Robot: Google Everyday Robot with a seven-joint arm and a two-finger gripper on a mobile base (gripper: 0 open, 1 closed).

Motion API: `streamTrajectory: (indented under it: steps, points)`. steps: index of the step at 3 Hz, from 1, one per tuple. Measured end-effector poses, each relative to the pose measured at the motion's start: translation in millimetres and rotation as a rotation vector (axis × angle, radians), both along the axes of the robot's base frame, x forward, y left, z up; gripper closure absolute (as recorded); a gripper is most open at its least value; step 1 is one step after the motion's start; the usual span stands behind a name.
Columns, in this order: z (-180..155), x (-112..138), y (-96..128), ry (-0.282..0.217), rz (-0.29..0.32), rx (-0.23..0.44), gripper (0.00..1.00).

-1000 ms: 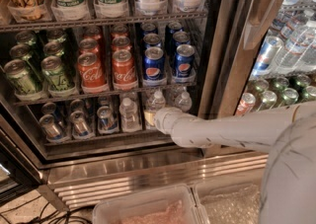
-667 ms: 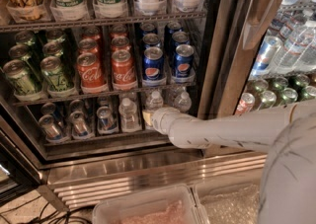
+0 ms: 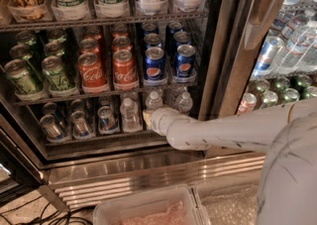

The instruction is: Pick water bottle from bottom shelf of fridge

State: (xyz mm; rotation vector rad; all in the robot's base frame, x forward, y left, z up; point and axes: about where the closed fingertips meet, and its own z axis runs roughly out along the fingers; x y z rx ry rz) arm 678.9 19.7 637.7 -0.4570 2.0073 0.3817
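Note:
The fridge (image 3: pixel 225 45) stands open with stocked shelves. On the bottom shelf (image 3: pixel 106 140) stand small clear water bottles with white caps: one at the left (image 3: pixel 130 115), one in the middle (image 3: pixel 153 100) and one at the right (image 3: pixel 184 102). My white arm (image 3: pixel 223 132) reaches in from the right. My gripper (image 3: pixel 147 117) is at its tip, low on the bottom shelf, right in front of the middle water bottle and just right of the left one. The wrist hides most of the gripper.
Silver-blue cans (image 3: pixel 79 123) fill the left of the bottom shelf. Green, red and blue cans (image 3: pixel 124 68) stand on the shelf above. The fridge's steel post (image 3: pixel 233 70) is above the arm. A second compartment with bottles (image 3: pixel 292 45) is further right. A clear bin (image 3: pixel 148 209) sits below.
My arm has edged slightly left and further into the bottom shelf. The middle bottle has shifted slightly left; the other bottles and cans have not moved.

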Motion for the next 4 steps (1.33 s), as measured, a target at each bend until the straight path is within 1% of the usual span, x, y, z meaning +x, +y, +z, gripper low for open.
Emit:
streamTrajectory:
  steps: [3,4]
  points:
    - [2.1,-4.2,-0.6,-0.004,-0.006,0.002,1.00]
    - [5.1,-6.5,4.9,-0.014,-0.001,0.003,1.00]
